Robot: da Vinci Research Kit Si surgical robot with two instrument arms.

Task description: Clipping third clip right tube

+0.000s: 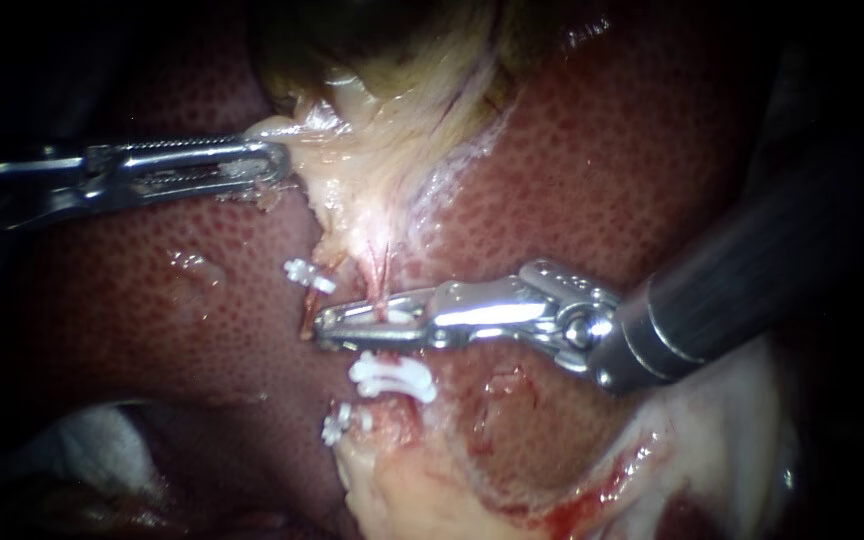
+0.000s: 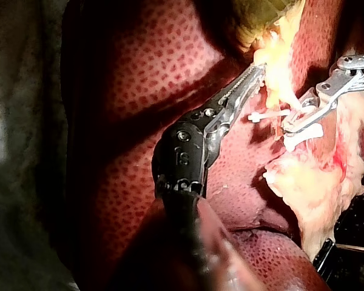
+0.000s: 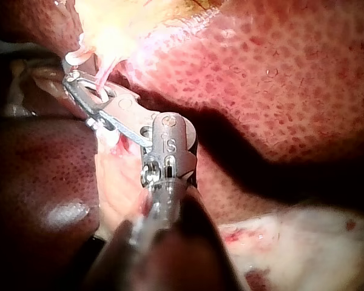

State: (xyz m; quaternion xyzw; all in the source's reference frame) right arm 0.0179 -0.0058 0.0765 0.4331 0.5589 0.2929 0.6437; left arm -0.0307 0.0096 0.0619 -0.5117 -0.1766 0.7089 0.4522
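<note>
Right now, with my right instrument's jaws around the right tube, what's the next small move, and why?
Probably squeeze the right instrument fully closed. Its jaws straddle the right tube with a white clip between them, tips past the tube, just above the clip already on it. The left instrument holds the pale tissue stretched.

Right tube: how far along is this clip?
Done: a white clip sits just below the right instrument, a lower clip beyond it, an upper clip left of the right tube. In hand: the left instrument grips pale tissue; the right instrument's jaws straddle that tube, holding a new clip. Left: whether it has latched does not show; close fully, then release.
</note>
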